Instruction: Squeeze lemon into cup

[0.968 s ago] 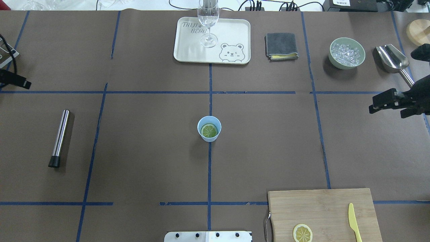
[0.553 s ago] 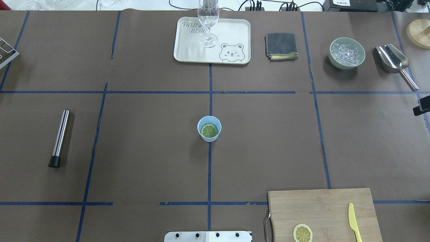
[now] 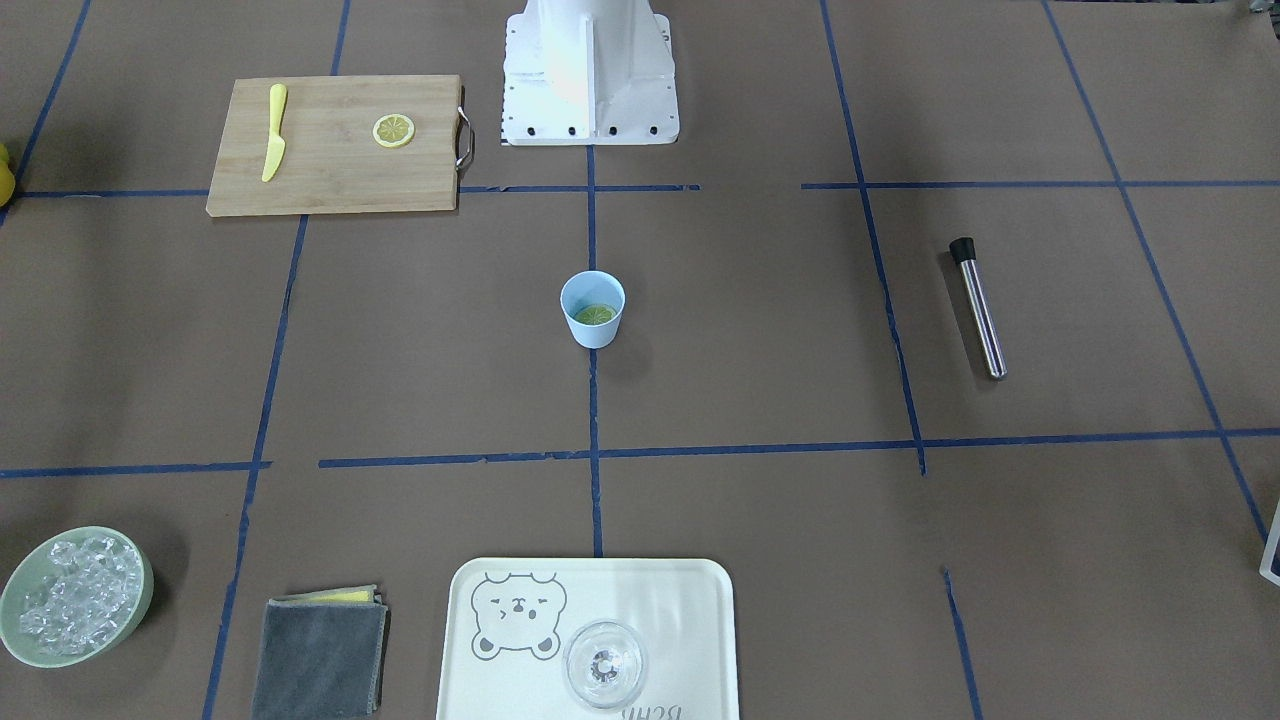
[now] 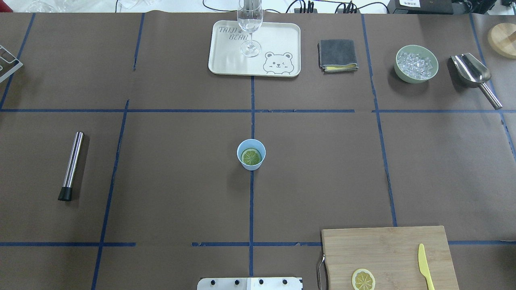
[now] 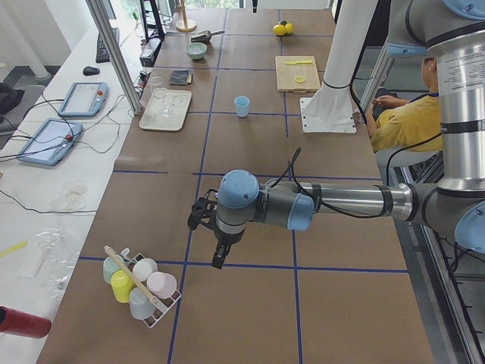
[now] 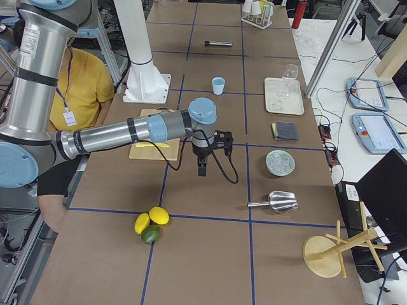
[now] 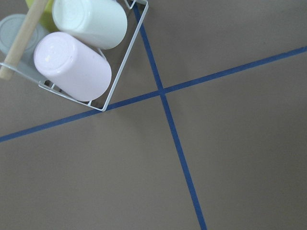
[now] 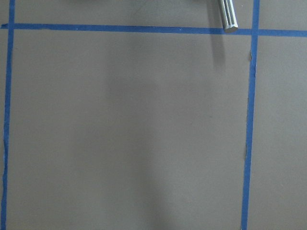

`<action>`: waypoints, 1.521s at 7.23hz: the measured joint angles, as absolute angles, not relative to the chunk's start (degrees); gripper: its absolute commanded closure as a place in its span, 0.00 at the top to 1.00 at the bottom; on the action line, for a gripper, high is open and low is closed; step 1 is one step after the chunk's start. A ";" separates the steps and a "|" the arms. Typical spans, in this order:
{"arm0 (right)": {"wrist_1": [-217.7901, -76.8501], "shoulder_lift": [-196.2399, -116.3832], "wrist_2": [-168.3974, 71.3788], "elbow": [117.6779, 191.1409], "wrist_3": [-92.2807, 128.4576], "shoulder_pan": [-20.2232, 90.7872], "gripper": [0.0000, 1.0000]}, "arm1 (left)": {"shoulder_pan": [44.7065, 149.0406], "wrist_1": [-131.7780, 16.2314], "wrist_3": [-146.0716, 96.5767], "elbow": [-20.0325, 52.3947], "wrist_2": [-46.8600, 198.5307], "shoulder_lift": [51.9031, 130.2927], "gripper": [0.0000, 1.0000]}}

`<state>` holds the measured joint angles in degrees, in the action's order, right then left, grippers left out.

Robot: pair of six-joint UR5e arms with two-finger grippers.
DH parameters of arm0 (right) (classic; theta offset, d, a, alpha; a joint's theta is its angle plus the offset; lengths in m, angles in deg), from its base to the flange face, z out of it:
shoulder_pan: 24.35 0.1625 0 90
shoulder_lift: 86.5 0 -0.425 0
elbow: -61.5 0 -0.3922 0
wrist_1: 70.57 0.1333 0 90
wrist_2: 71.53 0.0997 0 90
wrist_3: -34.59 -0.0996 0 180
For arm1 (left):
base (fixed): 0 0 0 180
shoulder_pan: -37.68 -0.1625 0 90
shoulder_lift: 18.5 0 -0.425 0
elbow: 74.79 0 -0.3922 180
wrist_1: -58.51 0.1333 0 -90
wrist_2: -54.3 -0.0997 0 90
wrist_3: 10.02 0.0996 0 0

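The light-blue cup (image 4: pixel 251 154) stands upright at the table's middle, also in the front view (image 3: pixel 593 309). A greenish-yellow slice (image 4: pixel 251 156) lies flat inside it. A yellow lemon slice (image 4: pixel 363 279) lies on the wooden cutting board (image 4: pixel 387 249). Neither gripper shows in the overhead or front views. The left gripper (image 5: pixel 217 256) hangs over bare table far from the cup, beside a rack of cups; it is open. The right gripper (image 6: pixel 201 166) hangs over bare table past the board; it is open too.
A yellow knife (image 4: pixel 422 266) lies on the board. A bear tray (image 4: pixel 225 60) with a clear glass (image 4: pixel 250 24), a grey cloth (image 4: pixel 338 54), a green bowl of ice (image 4: pixel 416 63) and a metal scoop (image 4: pixel 475 76) line the far side. A steel muddler (image 4: pixel 72 165) lies left.
Both grippers, at the left and right edges of the overhead view a second ago, have moved outward and out of that view. The cup and slices have not moved.
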<state>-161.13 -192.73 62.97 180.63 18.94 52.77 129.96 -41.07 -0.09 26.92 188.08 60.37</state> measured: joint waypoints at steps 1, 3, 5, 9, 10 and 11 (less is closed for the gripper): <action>-161.10 -193.25 63.15 179.72 20.54 53.02 1.00 | 130.19 -40.32 0.17 25.54 189.61 60.52 1.00; -160.95 -193.71 63.39 178.11 22.90 54.48 1.00 | 130.24 -34.91 -1.92 25.23 192.34 61.47 1.00; -160.69 -193.67 63.60 177.16 23.59 55.16 1.00 | 129.97 -25.64 -5.09 28.17 192.26 63.52 1.00; -161.02 -193.21 63.76 176.93 24.58 55.31 1.00 | 128.85 -21.63 -5.16 29.79 188.49 63.54 1.00; -161.21 -193.09 63.91 176.46 25.85 55.71 1.00 | 128.57 -21.74 -5.14 29.46 188.52 63.47 1.00; -162.25 -193.05 63.96 175.75 29.33 57.06 1.00 | 128.44 -21.79 -5.22 29.43 188.65 63.68 1.00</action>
<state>-162.25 -193.05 63.96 175.75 29.33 57.06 128.44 -21.79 -5.22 29.43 188.65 63.68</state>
